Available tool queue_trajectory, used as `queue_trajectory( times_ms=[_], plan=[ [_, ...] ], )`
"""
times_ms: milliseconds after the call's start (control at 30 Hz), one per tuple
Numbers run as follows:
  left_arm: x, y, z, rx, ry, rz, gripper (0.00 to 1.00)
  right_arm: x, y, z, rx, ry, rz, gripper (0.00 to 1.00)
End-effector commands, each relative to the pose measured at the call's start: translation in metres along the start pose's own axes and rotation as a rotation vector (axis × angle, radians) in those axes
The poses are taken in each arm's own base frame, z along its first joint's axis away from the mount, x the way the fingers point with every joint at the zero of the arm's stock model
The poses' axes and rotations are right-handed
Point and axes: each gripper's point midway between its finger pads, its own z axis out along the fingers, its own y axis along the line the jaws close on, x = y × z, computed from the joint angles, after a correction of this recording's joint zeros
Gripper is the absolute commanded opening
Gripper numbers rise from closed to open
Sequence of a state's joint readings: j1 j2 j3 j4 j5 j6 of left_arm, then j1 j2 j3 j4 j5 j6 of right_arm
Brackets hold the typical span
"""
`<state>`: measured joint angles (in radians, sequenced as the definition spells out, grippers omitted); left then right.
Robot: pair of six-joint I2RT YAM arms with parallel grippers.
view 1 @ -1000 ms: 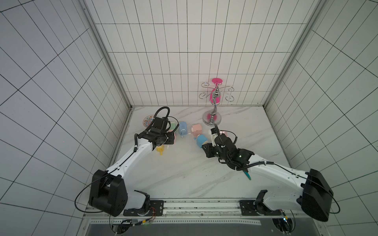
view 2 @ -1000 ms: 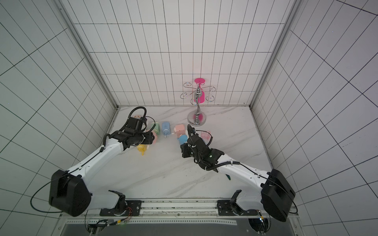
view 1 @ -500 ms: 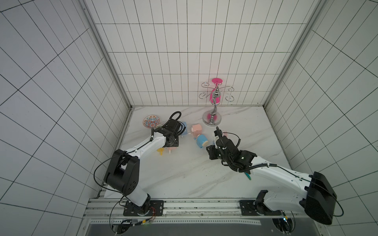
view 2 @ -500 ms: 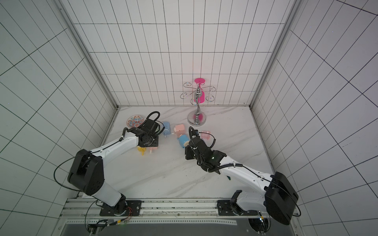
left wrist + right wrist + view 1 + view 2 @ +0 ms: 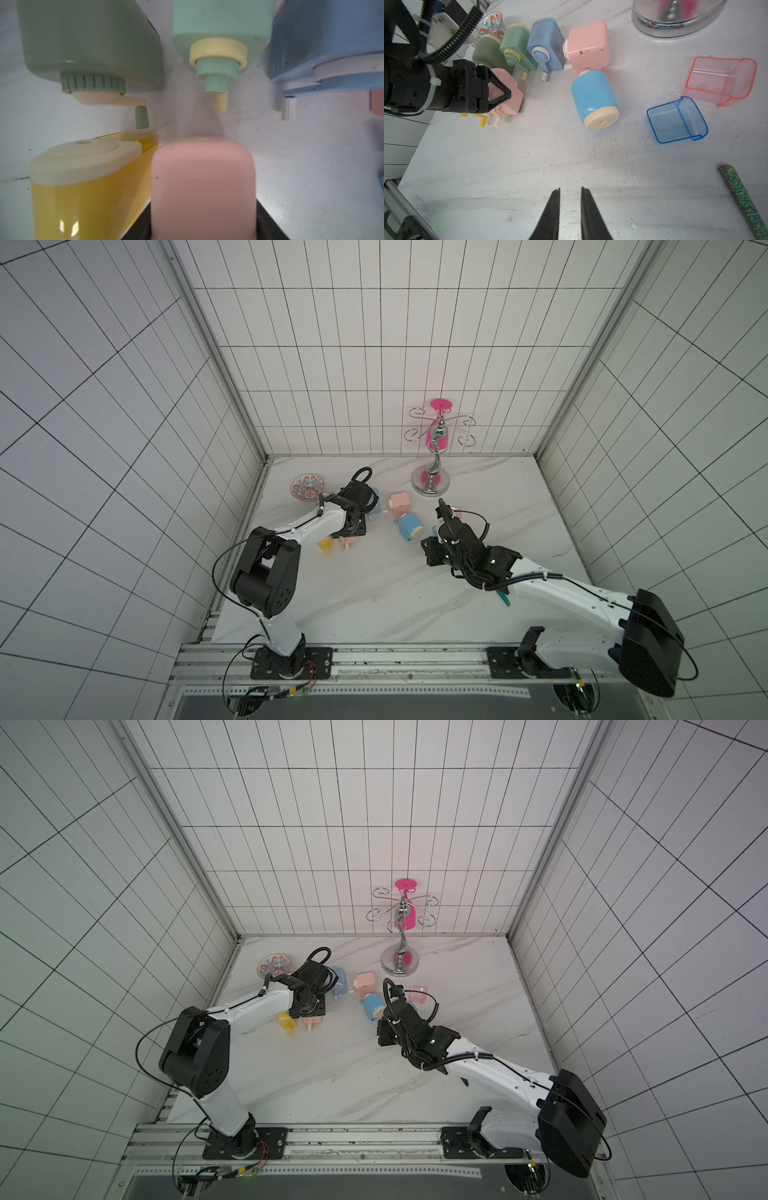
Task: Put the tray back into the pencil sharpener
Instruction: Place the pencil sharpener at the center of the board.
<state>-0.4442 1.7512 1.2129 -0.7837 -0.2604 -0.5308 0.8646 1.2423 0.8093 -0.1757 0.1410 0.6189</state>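
- Walls [image 5: 374,364]: white rectangular tiles, dark grout; enclose far, left and right sides.
- Desk [image 5: 374,593]: white marble-effect top, grey veining.
- Rail [image 5: 395,655]: aluminium, along near edge.
- Lighting: even.

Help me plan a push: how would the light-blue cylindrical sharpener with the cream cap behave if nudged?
The light-blue cylindrical plastic sharpener lies on its side, so it would probably roll. Its glossy rounded shell may slip in a pinch.
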Motion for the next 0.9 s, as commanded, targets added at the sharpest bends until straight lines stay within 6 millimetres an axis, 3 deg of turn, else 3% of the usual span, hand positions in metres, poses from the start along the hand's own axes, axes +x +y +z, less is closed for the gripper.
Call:
queue_trajectory(
  times_ms=[0, 300, 533, 800, 867],
  plan=[
    [-0.014, -0.006, -0.004, 0.017, -0.054, -0.047, 0.15, 0.005, -0.007, -0.003, 0.026, 0.004, -0.013, 0.22],
    [-0.007, -0.006, 0.002, 0.026, -0.041, -0.058, 0.21, 0.006, -0.008, -0.003, 0.031, 0.007, -0.015, 0.22],
    [-0.003, 0.005, 0.001, -0.015, -0.054, -0.047, 0.26, 0.006, -0.008, -0.003, 0.031, 0.007, -0.015, 0.22],
    [0.004, 0.009, 0.004, -0.009, -0.038, -0.038, 0.36, 0.008, -0.009, -0.003, 0.032, 0.012, -0.015, 0.22],
    [0.004, 0.009, 0.004, -0.008, -0.039, -0.037, 0.45, 0.008, -0.009, -0.003, 0.035, 0.012, -0.016, 0.22]
  ],
)
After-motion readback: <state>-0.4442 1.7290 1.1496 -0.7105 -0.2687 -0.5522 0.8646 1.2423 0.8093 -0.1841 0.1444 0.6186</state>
